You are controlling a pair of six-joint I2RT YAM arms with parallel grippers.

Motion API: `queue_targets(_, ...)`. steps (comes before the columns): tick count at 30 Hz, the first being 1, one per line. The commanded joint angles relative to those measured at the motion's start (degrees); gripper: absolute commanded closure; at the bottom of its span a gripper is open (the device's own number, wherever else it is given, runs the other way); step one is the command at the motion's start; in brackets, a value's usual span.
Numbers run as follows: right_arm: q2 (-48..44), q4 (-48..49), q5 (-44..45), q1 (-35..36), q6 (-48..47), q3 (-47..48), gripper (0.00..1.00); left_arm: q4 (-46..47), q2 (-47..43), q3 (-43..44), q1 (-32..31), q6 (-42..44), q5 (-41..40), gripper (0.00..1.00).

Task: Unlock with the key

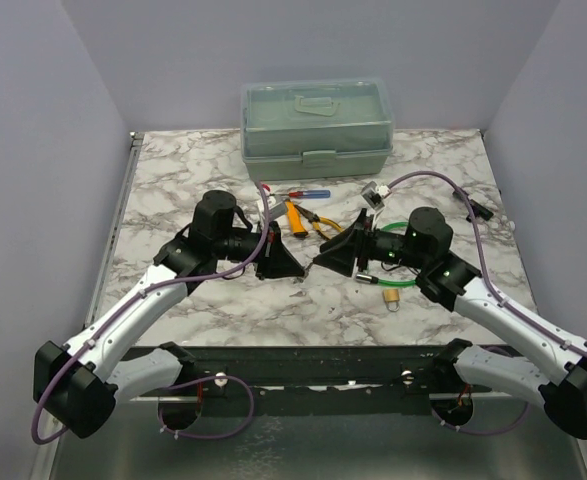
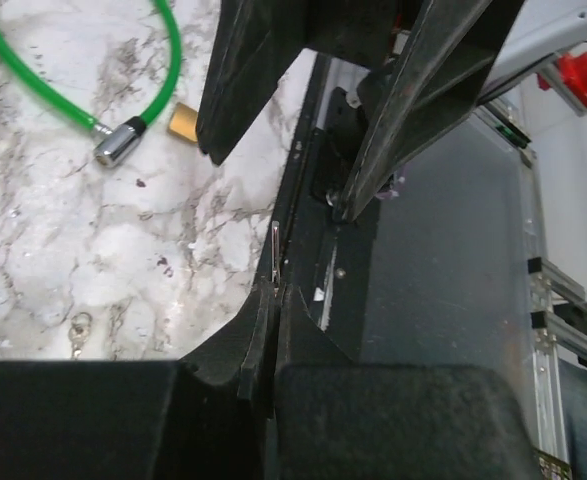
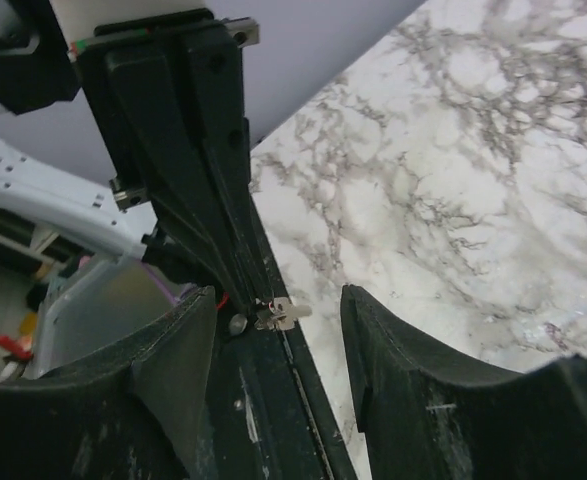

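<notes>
Left gripper (image 2: pixel 271 310): clamped tight on the key (image 3: pixel 281 314), held up mid-table.
Right gripper (image 3: pixel 278 303): jaws apart, straddling the key's tip.
Risk: an off-centre pinch or early release could twist or drop the tiny key, well away from the padlock (image 1: pixel 391 286) on the right.

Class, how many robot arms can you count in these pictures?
2. The left arm reaches in from the table's near-left corner, the right arm from the near-right; none seems hidden.

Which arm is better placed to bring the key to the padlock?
Right, probably. The left gripper pinches the key at its tips; the right gripper, jaws open, straddles it, and the padlock lies nearest it.
</notes>
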Motion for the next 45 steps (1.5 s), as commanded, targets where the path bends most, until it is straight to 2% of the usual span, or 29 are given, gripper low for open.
queue_targets(1,1.5,2.9,-13.7,0.1,-2.9,2.6,0.43,4.2,-1.6,-0.5,-0.2,-2.2,7.8,1.00)
queue_targets(6,2.1,-0.1,-18.5,0.0,-5.5,4.2,0.46,6.4,-2.2,-1.1,-0.1,-4.0,9.1,1.00)
queue_targets(12,4.4,-1.3,-20.9,0.1,-6.0,5.3,0.56,8.0,-2.1,-1.4,-0.2,-5.2,10.4,1.00)
queue_targets(24,6.8,-0.1,-22.8,0.1,-5.2,5.8,0.65,8.6,-2.0,-1.8,-0.1,-5.8,10.1,1.00)
queue_targets(29,7.1,1.1,-23.5,0.1,-4.7,5.4,0.75,8.7,-1.6,-1.8,-0.1,-5.8,10.3,1.00)
queue_targets(42,7.8,5.0,-24.7,0.2,-2.7,4.9,0.76,8.7,-0.9,-1.9,-0.1,-5.9,10.5,1.00)
queue_targets(43,7.9,5.1,-24.8,0.2,-2.6,5.0,0.78,8.7,-0.9,-1.9,-0.2,-5.9,10.5,1.00)
queue_targets(45,8.2,4.8,-25.0,0.1,-2.7,5.2,0.89,8.7,-0.7,-1.9,-0.1,-6.0,10.3,1.00)
